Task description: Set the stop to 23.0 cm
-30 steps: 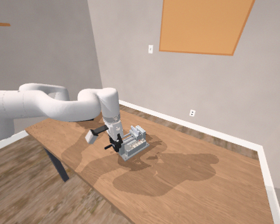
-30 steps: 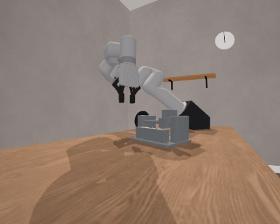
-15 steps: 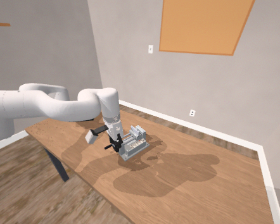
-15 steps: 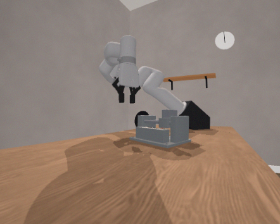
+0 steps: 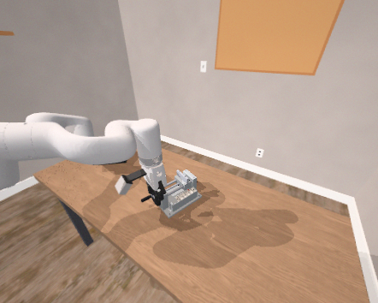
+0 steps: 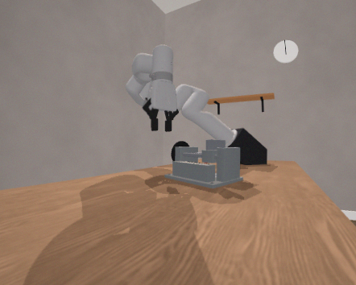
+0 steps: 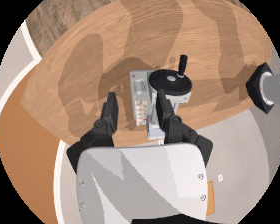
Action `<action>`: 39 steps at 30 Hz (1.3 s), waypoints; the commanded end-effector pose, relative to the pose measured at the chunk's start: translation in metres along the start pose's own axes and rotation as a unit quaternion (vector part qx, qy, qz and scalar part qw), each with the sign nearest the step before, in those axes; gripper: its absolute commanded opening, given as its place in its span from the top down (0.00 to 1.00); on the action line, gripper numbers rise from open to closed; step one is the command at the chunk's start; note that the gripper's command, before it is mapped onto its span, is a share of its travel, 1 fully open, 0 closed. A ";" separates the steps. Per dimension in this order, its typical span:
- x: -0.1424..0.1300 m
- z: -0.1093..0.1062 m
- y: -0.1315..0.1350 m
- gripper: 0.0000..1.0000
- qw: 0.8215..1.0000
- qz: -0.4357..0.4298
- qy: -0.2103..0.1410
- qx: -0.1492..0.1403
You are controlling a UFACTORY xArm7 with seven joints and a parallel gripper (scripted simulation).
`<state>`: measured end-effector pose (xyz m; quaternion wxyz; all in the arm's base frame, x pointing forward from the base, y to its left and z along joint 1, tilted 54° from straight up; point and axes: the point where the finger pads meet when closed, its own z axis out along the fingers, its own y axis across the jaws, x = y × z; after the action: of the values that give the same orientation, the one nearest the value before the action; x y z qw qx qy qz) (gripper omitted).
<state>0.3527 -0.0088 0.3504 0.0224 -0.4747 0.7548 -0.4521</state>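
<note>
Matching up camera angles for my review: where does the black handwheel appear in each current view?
Top: the handwheel is just below centre, left of the grey fixture's body.
Exterior: at centre, behind the fixture's left end, partly hidden.
Wrist: above and right of centre, crank handle pointing up.
Shared landmark: the grey fixture.

Open air is separating the gripper point(image 6: 161, 125) point(image 7: 136, 98) from the grey fixture point(image 6: 193, 171) point(image 7: 139, 86) below. The crank handle point(image 7: 183, 65) is jutting sideways from the handwheel point(image 6: 179, 152) point(image 7: 163, 82), blocking a flat sweep across its face; side clearance is seemingly narrowing near the end block point(image 6: 228, 164).
</note>
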 end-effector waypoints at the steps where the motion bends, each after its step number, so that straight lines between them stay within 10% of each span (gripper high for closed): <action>1: -0.001 -0.001 -0.001 0.43 1.000 0.000 -0.001 0.001; 19: 0.001 -0.001 0.007 0.43 1.000 0.000 -0.001 0.001; 29: 0.016 -0.001 0.096 0.43 1.000 0.000 -0.001 0.001; 39: 0.017 -0.001 0.100 0.43 1.000 0.000 -0.001 0.001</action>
<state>0.2754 -0.0076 0.2869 0.0225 -0.4746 0.7548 -0.4523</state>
